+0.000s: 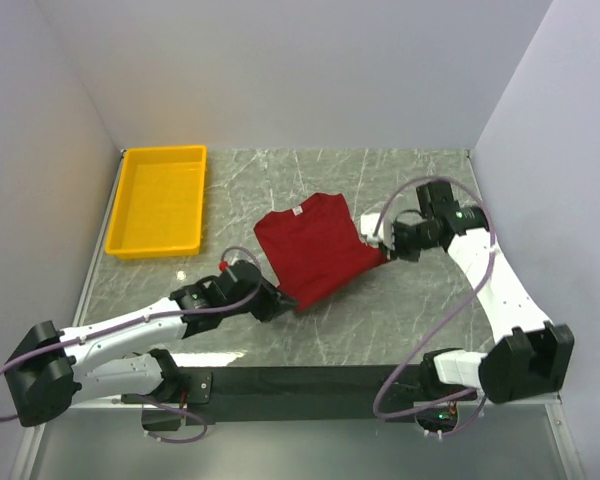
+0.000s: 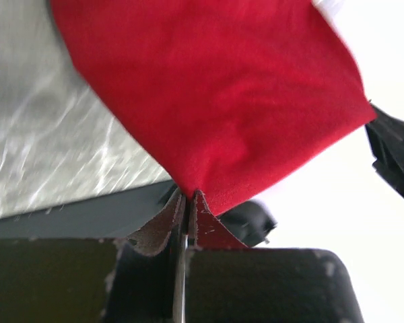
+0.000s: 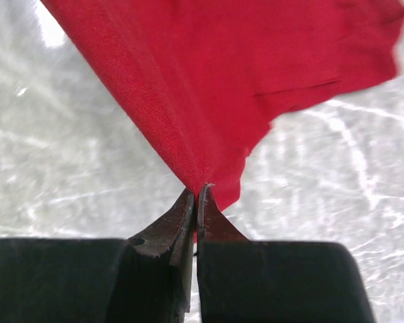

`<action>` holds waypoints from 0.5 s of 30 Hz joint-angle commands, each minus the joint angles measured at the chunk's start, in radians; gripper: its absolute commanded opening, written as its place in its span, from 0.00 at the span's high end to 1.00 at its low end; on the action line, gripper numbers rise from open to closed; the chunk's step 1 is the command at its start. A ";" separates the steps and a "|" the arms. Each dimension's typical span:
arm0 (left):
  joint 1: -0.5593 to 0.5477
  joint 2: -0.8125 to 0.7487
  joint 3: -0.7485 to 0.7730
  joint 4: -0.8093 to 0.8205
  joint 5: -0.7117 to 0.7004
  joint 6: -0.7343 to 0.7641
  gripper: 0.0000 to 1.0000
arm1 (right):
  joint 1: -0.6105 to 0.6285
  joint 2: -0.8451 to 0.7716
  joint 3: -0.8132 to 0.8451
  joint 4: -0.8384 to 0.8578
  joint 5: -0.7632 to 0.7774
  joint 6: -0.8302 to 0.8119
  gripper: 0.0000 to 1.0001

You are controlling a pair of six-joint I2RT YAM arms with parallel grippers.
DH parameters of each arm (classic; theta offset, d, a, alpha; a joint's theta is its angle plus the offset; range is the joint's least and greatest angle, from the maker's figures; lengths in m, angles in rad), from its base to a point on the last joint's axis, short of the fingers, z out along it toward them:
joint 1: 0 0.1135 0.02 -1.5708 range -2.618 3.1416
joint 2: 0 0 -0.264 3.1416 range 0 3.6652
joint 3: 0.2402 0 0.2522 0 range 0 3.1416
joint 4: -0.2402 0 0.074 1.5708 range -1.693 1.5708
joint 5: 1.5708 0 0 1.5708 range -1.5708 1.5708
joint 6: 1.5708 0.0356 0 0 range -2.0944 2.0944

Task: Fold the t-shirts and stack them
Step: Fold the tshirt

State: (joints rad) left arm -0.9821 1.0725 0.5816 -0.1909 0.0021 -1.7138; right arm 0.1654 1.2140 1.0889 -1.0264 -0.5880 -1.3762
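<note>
1. Upper left of the overhead view: the yellow tray (image 1: 158,202) sits on the marble table (image 1: 410,320), well apart from me. I'm not touching it.
2. Lower left of centre: my left gripper (image 1: 284,305) is pinched tight on the bottom corner of the dark red t-shirt (image 1: 315,248). In my left wrist view the cloth bunches right between the fingertips and fans out from there.
3. Dead centre: the shirt itself, with the white neck label (image 1: 296,211) at its upper edge, so the collar end points toward the back wall. The cloth near my fingers is raised, but I can't tell how much of the rest lies on the table.
4. Right of centre: my right gripper (image 1: 383,249) is clamped on the shirt's right-hand corner. The cloth runs out from the fingertips in a taut ridge.
5. Why hold it like this? My guess is that two pinned corners with some tension between them keep that edge straight, so it can be carried over for a clean fold. Both pinches are thin, so a hard tug could slip a corner free.
</note>
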 commanded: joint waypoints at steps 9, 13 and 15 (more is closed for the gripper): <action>0.339 0.115 0.213 0.039 0.114 0.261 1.00 | 0.002 0.320 0.370 0.049 -0.052 0.158 1.00; 0.405 0.185 0.254 0.057 0.160 0.312 1.00 | 0.006 0.390 0.465 0.072 -0.047 0.209 1.00; 0.430 0.208 0.279 0.062 0.185 0.336 1.00 | 0.008 0.433 0.500 0.077 -0.042 0.223 1.00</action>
State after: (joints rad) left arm -0.5846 1.2598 0.8032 -0.1627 0.1253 -1.4574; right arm 0.1677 1.6161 1.5047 -0.9894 -0.6212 -1.2053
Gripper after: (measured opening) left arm 0.048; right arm 0.036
